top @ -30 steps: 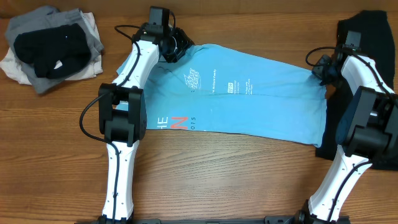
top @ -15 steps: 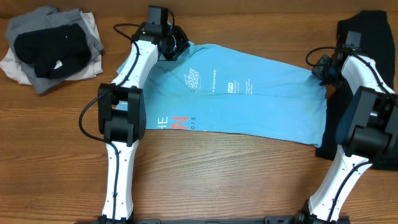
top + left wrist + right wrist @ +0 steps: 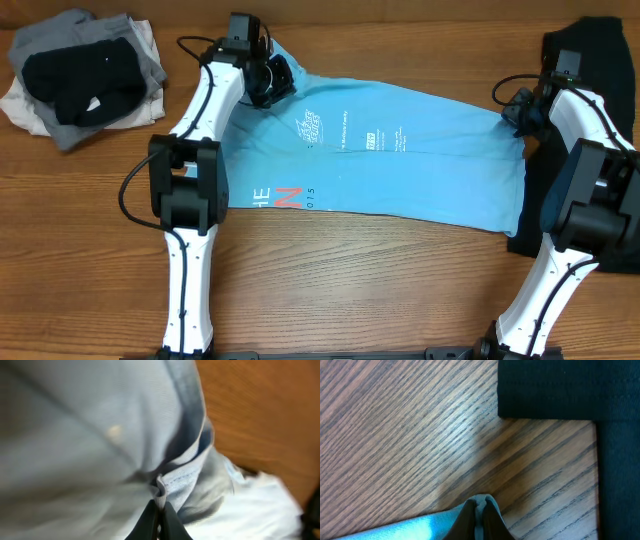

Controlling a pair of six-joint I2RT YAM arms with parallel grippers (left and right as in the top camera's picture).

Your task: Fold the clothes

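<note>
Overhead view: A sky-blue T-shirt (image 3: 400, 170) lies spread across the middle of the worktop (image 3: 350, 290). Near its lower left edge are a red "N" and dark digits "015"; the letters before them are partly covered by the left arm. The small white print at the shirt's centre is too fine to read. The left end effector (image 3: 268, 80) sits at the shirt's upper left corner, and the right end effector (image 3: 520, 108) at its upper right corner. A black garment (image 3: 600, 40) lies along the right edge, just beside the shirt. A heap of grey, black and white clothes (image 3: 85, 75) sits at the far left, well apart.

Left wrist view: No writing is visible. The fingers (image 3: 148, 522) are pressed together, pinching a bunched hem of pale blue cloth.

Right wrist view: No writing is visible. The fingers (image 3: 465, 525) are closed on the shirt's blue corner, over bare wood. The black garment fills the upper right, not touching them.
</note>
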